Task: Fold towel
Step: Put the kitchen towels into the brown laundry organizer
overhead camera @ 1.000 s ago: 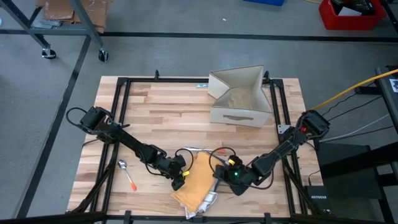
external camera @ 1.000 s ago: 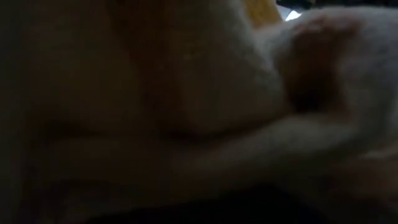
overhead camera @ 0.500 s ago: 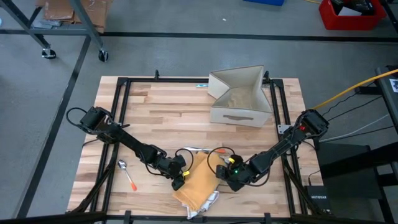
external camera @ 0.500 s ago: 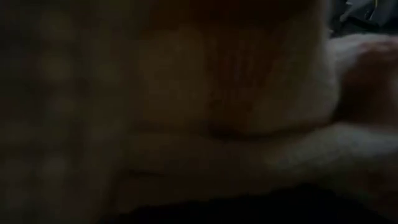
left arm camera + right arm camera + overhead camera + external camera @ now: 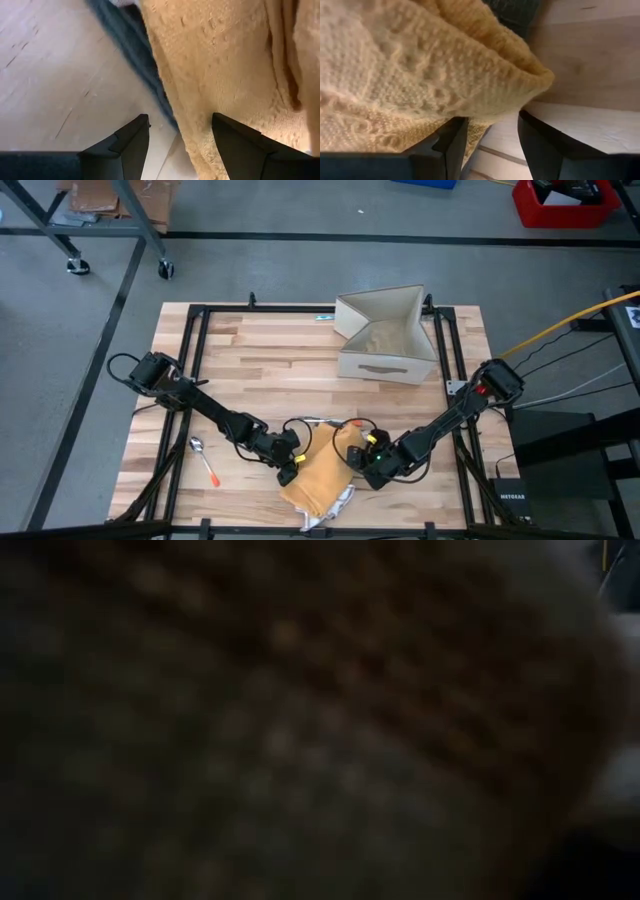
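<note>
The tan knitted towel (image 5: 318,478) lies bunched near the table's near edge, with a white layer (image 5: 335,502) showing at its near end. It fills the low view (image 5: 300,720). My left gripper (image 5: 290,468) stands open at the towel's left edge (image 5: 187,135). One finger is over bare wood and the other (image 5: 240,147) over the knit; I cannot tell whether they touch it. My right gripper (image 5: 356,464) is at the towel's right side, part open at a raised fold. My right gripper (image 5: 492,132) is part open at the towel's right side, where a thick rounded fold (image 5: 520,85) of several layers bulges in front of its fingers. The fingers slant down from the table's right. The fold hides the exact place of contact. That side stands raised while the rest lies on the table.
An open beige box (image 5: 385,335) stands at the far right of the table. A spoon with an orange handle (image 5: 205,462) lies near the left edge. A thin cable (image 5: 312,421) loops just beyond the towel. Bare wood lies between the towel and the box.
My right gripper has gone toward the table's left and a little down, tipping further downward. It has brought the towel's right side with it. That side has risen into a fold and the towel is narrower; its left edge has stayed in place.
</note>
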Available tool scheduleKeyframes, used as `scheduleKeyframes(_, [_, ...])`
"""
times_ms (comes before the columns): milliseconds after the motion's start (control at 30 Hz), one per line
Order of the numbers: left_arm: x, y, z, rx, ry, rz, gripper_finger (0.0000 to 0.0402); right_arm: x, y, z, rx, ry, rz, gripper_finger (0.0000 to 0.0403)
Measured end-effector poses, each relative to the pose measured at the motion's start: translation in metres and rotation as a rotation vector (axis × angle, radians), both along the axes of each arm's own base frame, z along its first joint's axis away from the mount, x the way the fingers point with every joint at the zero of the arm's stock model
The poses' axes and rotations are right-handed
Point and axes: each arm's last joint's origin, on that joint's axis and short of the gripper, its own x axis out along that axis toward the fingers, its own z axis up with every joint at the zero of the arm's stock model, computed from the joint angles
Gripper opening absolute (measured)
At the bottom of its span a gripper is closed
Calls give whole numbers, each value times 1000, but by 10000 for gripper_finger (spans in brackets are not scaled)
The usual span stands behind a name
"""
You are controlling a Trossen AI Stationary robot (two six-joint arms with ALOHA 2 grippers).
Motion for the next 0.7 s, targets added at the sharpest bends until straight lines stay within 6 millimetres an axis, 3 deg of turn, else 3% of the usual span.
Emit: scheduleKeyframes(700, [7, -3, 7, -33, -100, -24, 208, 7, 2, -3, -45, -104, -45, 177])
